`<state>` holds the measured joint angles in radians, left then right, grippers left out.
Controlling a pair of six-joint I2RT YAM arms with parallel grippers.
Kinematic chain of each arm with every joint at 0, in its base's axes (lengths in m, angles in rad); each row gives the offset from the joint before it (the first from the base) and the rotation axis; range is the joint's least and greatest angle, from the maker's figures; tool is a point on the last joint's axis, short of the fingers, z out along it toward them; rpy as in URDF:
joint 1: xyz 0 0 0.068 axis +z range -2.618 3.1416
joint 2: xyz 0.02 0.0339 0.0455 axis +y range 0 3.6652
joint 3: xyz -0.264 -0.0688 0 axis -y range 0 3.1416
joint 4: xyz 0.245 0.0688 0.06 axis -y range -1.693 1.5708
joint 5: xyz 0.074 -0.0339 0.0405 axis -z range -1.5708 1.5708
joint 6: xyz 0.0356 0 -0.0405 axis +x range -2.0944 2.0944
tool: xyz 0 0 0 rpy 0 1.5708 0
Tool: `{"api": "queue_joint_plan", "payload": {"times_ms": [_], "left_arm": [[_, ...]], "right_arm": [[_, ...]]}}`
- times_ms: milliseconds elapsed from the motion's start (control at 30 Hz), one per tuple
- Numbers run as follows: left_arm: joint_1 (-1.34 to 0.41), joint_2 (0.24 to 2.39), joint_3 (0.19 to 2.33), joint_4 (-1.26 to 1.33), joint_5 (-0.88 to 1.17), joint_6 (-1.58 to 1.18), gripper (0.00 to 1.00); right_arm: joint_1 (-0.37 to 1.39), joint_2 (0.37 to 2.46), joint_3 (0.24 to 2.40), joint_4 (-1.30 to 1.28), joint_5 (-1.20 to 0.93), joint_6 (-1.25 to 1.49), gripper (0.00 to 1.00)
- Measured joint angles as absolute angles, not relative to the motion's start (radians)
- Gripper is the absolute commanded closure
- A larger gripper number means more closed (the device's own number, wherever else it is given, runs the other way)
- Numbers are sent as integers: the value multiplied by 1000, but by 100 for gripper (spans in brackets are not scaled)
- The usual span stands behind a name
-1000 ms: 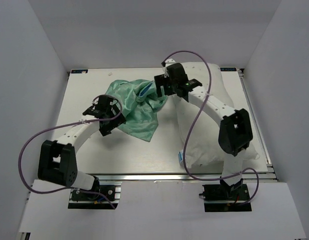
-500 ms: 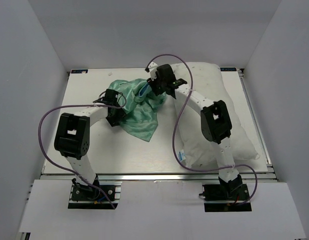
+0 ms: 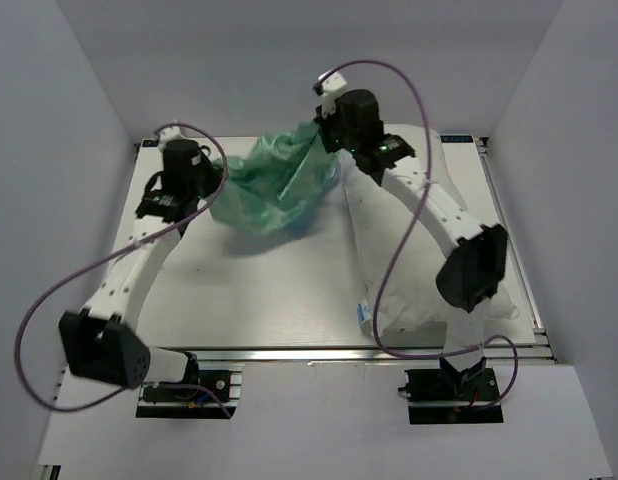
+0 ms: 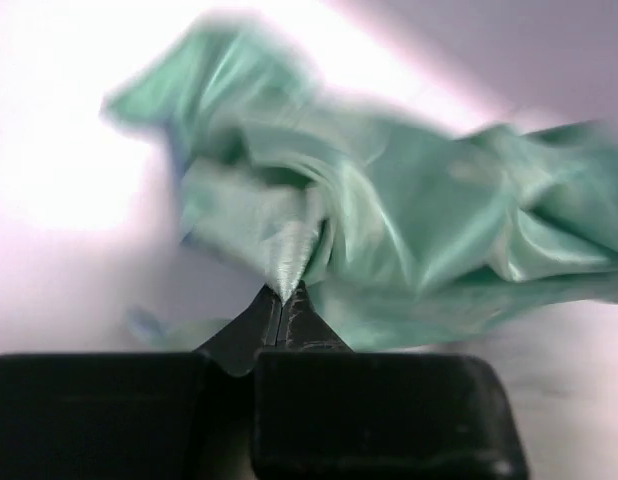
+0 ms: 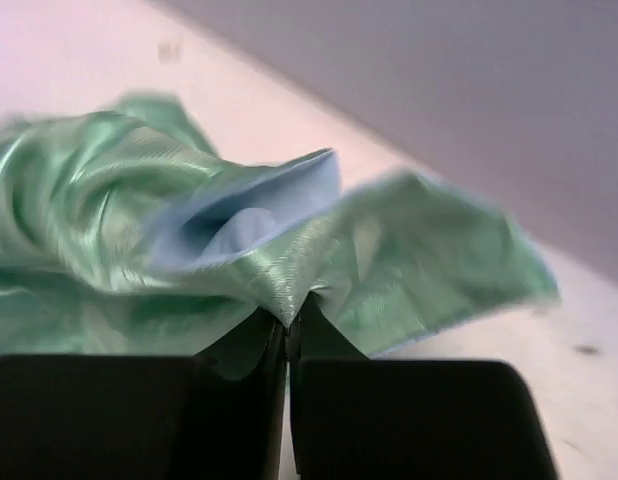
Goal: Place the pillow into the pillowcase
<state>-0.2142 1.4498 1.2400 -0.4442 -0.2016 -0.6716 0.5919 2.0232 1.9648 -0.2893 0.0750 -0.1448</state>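
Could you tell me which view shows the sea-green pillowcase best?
Top external: nearly the whole shiny sea-green cloth pillowcase shows, slung between the left gripper and the right gripper. Left wrist shows only blurred pinched folds; right wrist, a fold with light blue inside.

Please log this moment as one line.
left pincer: shut on shiny sea-green cloth pillowcase | right pincer: shut on pillowcase | plump white rectangular pillow: on table, not inside

A robotics lab cell: white worktop [image 3: 249, 290] on aluminium rails [image 3: 319, 355], boxed in by plain white panels [image 3: 49, 130], two cabled arms [image 3: 139, 260] bolted on.
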Motion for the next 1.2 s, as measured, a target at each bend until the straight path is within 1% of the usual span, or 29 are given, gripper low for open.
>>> {"api": "queue_joint_plan", "payload": {"times_ms": [33, 133, 233, 300, 400, 567, 867, 1067, 1200], "left_arm": [[-214, 1355, 1264, -424, -204, -654, 100], [-214, 1180, 1346, -405, -206, -617, 100], [-215, 1055, 1465, -393, -212, -587, 100], [-215, 1007, 1554, -379, -215, -568, 100], [-215, 967, 1653, -368, -215, -546, 100], [-215, 974, 1736, -366, -181, -527, 100], [-215, 1005, 1815, -393, -100, -501, 100], [-215, 860, 1815, -377, 72, -524, 100], [-201, 746, 1829, -353, 139, -560, 100]], "right_arm": [[592, 1942, 1966, -285, 96, -129, 100], [592, 1820, 2029, -332, 162, -102, 100], [592, 1747, 2154, -374, 214, -84, 100], [592, 1674, 2166, -376, 235, -81, 100], [592, 1549, 2128, -381, 239, -79, 100], [597, 1406, 2098, -393, 202, -78, 100], [596, 1311, 2095, -399, 117, -98, 100], [596, 1169, 2038, -393, 13, -92, 100], [598, 1063, 2005, -360, -58, -68, 100]]}}
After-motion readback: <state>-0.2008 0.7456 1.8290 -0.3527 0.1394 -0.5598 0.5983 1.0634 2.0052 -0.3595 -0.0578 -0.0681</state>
